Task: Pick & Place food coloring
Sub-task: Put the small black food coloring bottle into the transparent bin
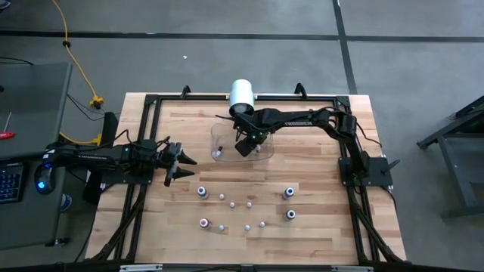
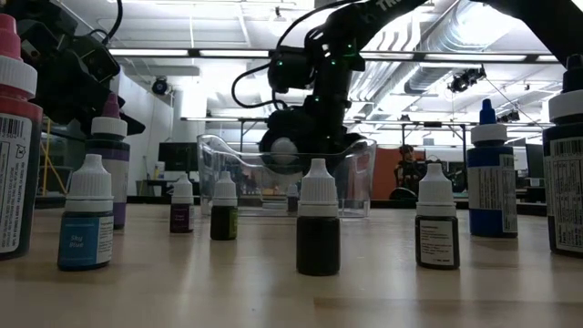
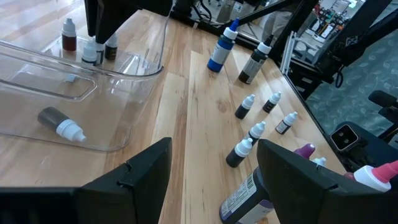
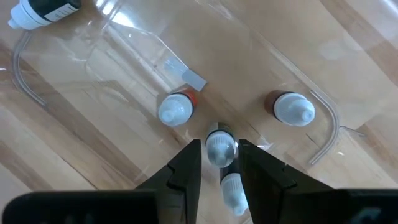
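The right gripper hung over the clear tray near the upper middle of the high view, fingers narrowly parted around a small white-capped bottle that stood upright between them. By the look of it, this was the release step: the bottle seemed set down inside the tray, and whether the fingers touched it could not be told. The next move probably called for a straight lift clear, without nudging the neighbours.

Just beside that bottle stood two more, one toward the frame's left and one toward its right, and another lay on its side at the upper left.

Outward, the left gripper waited wide and empty at centre-left of the high view. The loose bottles dotted the table in the lower middle, well apart from both grippers.
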Available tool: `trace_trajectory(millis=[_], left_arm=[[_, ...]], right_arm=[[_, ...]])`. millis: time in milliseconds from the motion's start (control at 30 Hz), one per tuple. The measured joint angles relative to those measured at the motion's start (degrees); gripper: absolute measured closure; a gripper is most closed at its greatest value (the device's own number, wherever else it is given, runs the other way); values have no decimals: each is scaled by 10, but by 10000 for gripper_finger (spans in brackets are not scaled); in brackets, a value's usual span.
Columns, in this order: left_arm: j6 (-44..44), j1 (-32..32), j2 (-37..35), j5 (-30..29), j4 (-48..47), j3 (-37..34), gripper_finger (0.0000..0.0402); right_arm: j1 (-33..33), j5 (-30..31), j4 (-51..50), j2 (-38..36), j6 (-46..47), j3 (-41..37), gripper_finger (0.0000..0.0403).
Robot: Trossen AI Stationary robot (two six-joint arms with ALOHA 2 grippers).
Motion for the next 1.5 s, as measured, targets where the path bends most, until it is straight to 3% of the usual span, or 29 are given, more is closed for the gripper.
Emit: trace_trajectory(millis=[1367, 1500], left_arm=[[0, 0, 0, 0, 0, 0, 167], [0, 0, 0, 0, 0, 0, 167]], right_arm=[[0, -2, 5, -2, -30, 1, 306], [0, -7, 7, -3, -35, 1, 290]])
